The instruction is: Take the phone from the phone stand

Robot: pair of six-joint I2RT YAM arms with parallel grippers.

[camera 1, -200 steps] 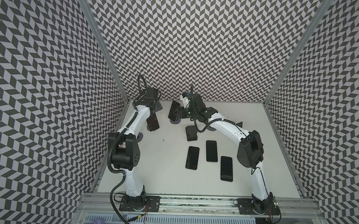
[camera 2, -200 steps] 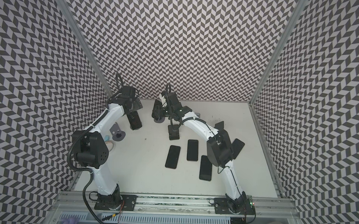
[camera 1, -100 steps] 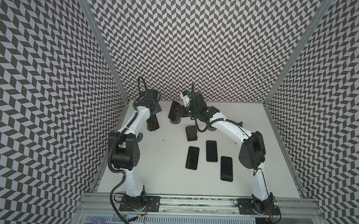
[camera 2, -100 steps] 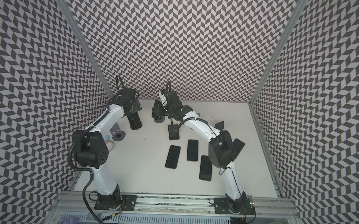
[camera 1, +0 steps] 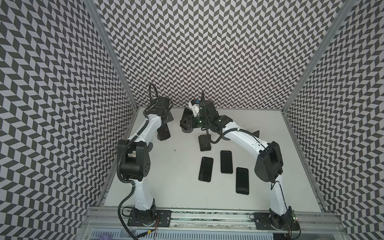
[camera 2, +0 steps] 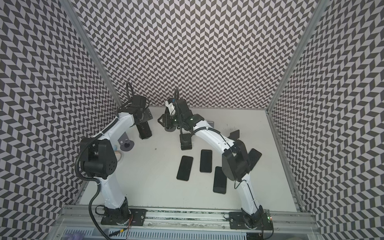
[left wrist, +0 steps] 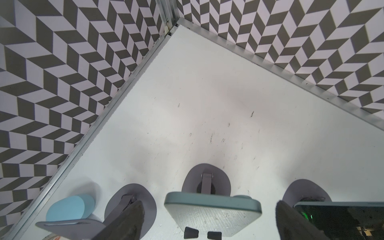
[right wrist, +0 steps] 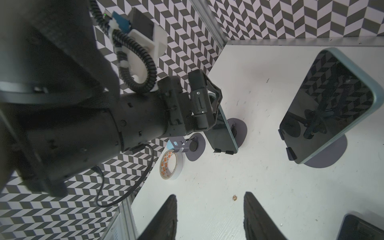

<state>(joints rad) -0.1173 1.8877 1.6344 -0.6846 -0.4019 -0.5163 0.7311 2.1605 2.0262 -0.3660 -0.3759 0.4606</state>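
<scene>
A phone [left wrist: 212, 209] in a pale green case leans upright on a grey phone stand [left wrist: 206, 182] near the far left corner; in both top views it is a dark slab [camera 1: 163, 132] [camera 2: 145, 132]. My left gripper [left wrist: 207, 209] [camera 1: 164, 120] is open, one finger on each side of the phone's top edge, apart from it. A second phone [right wrist: 328, 104] stands on another stand [right wrist: 326, 160] [camera 1: 187, 131]. My right gripper [right wrist: 209, 207] is open over bare table beside that stand, with nothing between its fingers.
An empty stand [camera 2: 125, 142] and a tape roll [right wrist: 171, 164] sit by the left wall. A dark phone [camera 1: 204, 143] lies behind three flat phones [camera 1: 205, 169] [camera 1: 226, 158] [camera 1: 242, 180]. Two more phones [camera 2: 254, 158] [camera 2: 234, 134] lie beyond the right arm.
The right arm's elbow has shifted slightly to the right. The left gripper stays open around the phone's top, and no phone has moved.
</scene>
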